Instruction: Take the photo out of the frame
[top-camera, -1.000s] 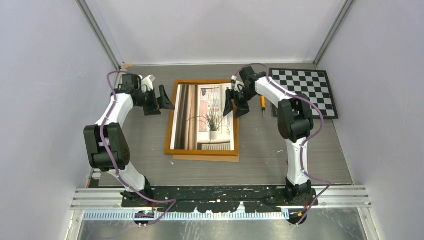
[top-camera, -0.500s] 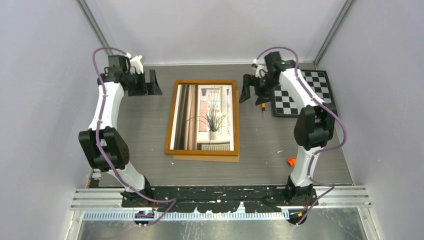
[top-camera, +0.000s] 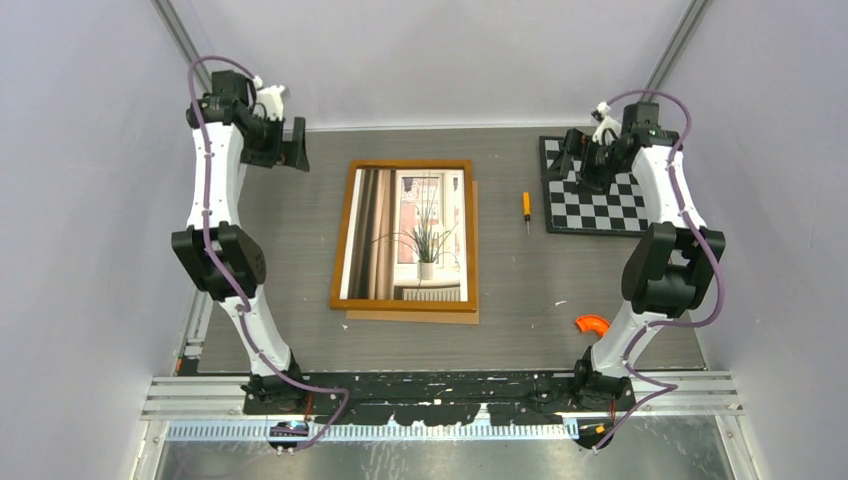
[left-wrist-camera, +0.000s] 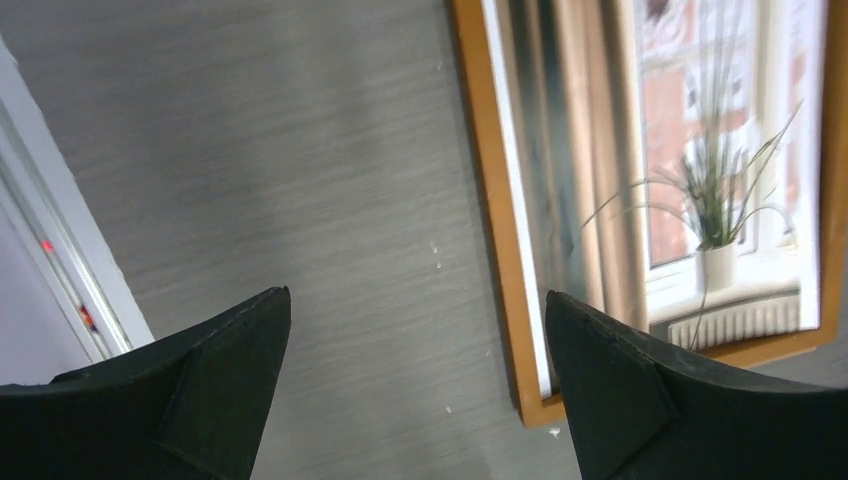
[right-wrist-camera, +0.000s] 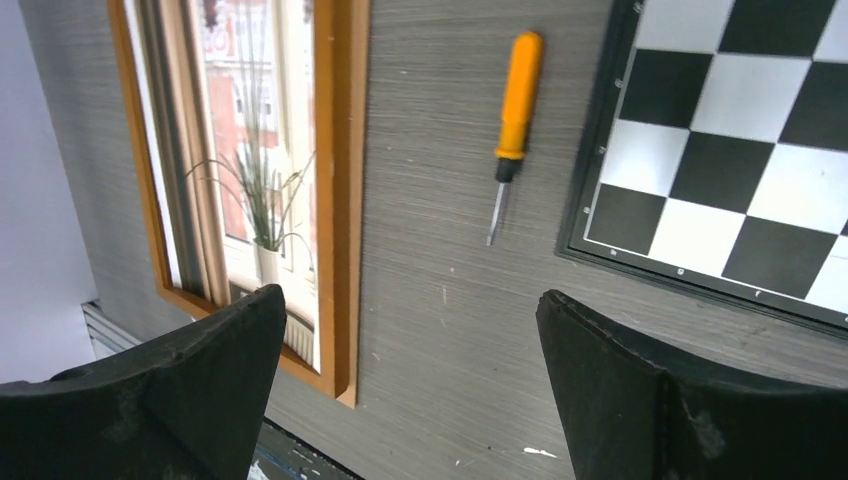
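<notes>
The frame (top-camera: 342, 240), with a narrow orange-brown border, lies face up in the middle of the table. The photo (top-camera: 410, 235) of a spiky plant at a window sits inside it. A tan backing board (top-camera: 412, 316) peeks out under the near edge. My left gripper (top-camera: 290, 148) hangs open high over the back left, well clear of the frame (left-wrist-camera: 495, 230) and photo (left-wrist-camera: 690, 160). My right gripper (top-camera: 580, 160) is open over the checkerboard, far from the frame (right-wrist-camera: 340, 200) and photo (right-wrist-camera: 250, 170). Neither the left gripper (left-wrist-camera: 415, 295) nor the right gripper (right-wrist-camera: 410, 293) holds anything.
An orange-handled screwdriver (top-camera: 527, 210) lies between the frame and the black-and-white checkerboard (top-camera: 600, 195) at the back right. A small orange curved piece (top-camera: 591, 323) sits near the right arm's base. Walls close in the table on three sides.
Both arms have swung up and outward from the frame's sides to the back corners. The right gripper has left the frame's right edge. The frame has not moved.
</notes>
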